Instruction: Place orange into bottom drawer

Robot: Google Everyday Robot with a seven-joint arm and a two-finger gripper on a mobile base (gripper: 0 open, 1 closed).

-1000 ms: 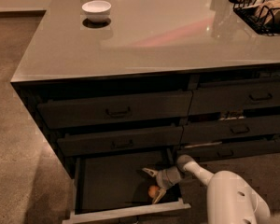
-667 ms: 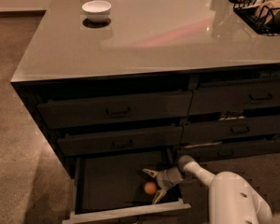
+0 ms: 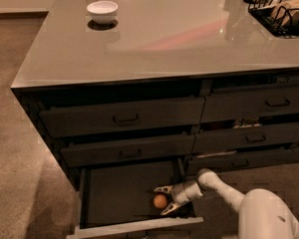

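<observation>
I have the end effector (image 3: 160, 200) low inside the open bottom drawer (image 3: 114, 195), near its right front corner. Its two fingers are spread wide and grip nothing. The orange (image 3: 160, 201) sits on the drawer floor between the fingertips. A second ago it already showed between the fingers, and it still shows plainly in the gap while the arm's position looks unchanged.
</observation>
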